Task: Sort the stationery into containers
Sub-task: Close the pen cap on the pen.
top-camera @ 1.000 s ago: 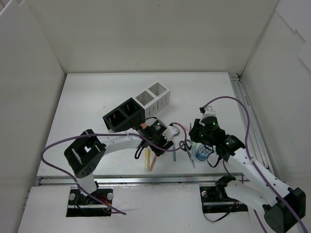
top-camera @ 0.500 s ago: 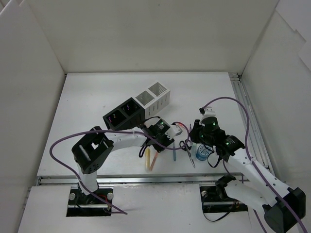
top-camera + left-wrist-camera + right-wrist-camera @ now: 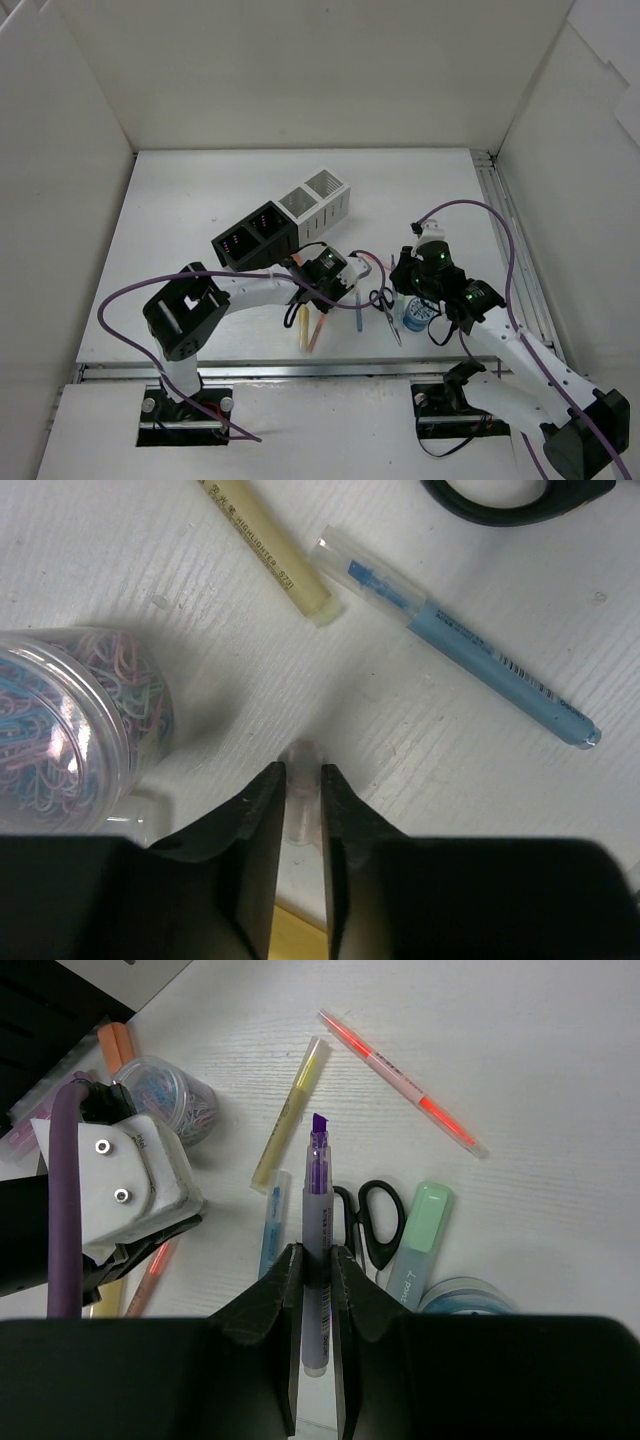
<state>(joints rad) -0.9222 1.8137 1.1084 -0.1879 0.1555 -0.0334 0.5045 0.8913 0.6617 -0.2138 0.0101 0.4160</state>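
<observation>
The right gripper (image 3: 318, 1251) is clamping a purple highlighter (image 3: 318, 1185) between its fingers, chisel tip pointing away from the wrist, and holding it above the scattered stationery. Below it, the black-handled scissors (image 3: 370, 1222) are lying just beside a pale green marker (image 3: 420, 1235) and the blue tape roll (image 3: 470, 1296). A pink pen (image 3: 400, 1080), a yellow highlighter (image 3: 285, 1125) and a blue pen (image 3: 270, 1222) are resting nearby on the white table (image 3: 180, 210).

The left gripper (image 3: 300, 772) is pinching the translucent end of a slim pen (image 3: 301, 750) (its body is hidden under the fingers), right next to a clear tub of paper clips (image 3: 70, 730). The organiser compartments (image 3: 285, 222) are standing close together, behind both grippers.
</observation>
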